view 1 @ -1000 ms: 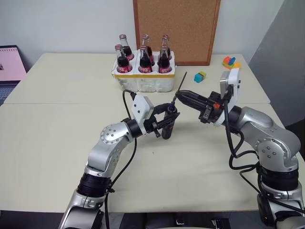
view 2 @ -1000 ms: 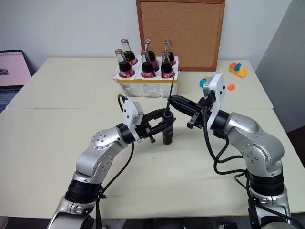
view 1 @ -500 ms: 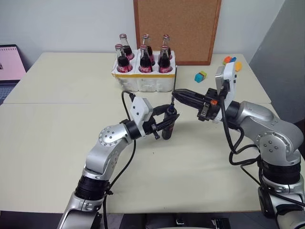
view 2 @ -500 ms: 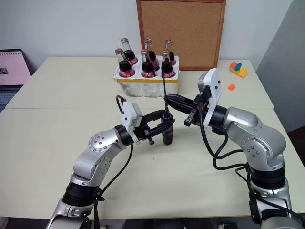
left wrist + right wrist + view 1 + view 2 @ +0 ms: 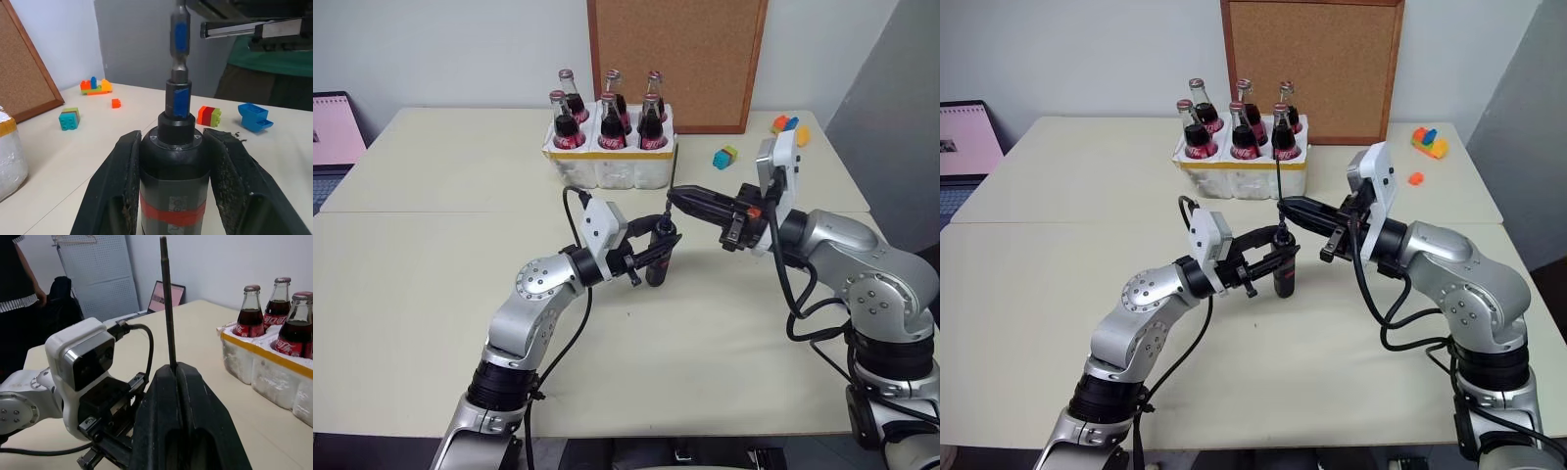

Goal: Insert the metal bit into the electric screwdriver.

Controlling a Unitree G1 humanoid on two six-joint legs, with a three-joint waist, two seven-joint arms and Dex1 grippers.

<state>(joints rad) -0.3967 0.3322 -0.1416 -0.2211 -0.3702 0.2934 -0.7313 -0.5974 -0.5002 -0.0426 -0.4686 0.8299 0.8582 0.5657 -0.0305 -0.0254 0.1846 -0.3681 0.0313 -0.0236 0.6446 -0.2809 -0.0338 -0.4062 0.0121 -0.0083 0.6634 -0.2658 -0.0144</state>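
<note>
On a pale cream table (image 5: 421,294) backed by a cork board (image 5: 675,59), both arms are meeting over the middle. The left gripper (image 5: 651,250) is clenching the electric screwdriver (image 5: 657,260), a slim black cylindrical tool with a red band, and keeping it upright just above the tabletop, its grey nose pointing up. The right gripper (image 5: 677,199) is pinching the metal bit (image 5: 1278,181), a thin straight grey rod, holding it upright directly above the screwdriver's nose, where its lower end seems to be entering the socket. To seat it well, I judge that the right arm should be pressing straight down along the tool's axis while the left is holding steady, avoiding any sideways tilt. Behind them, a white foam crate (image 5: 607,166) is carrying dark cola bottles (image 5: 610,122), and coloured toy bricks (image 5: 723,157) are lying near the right edge.
</note>
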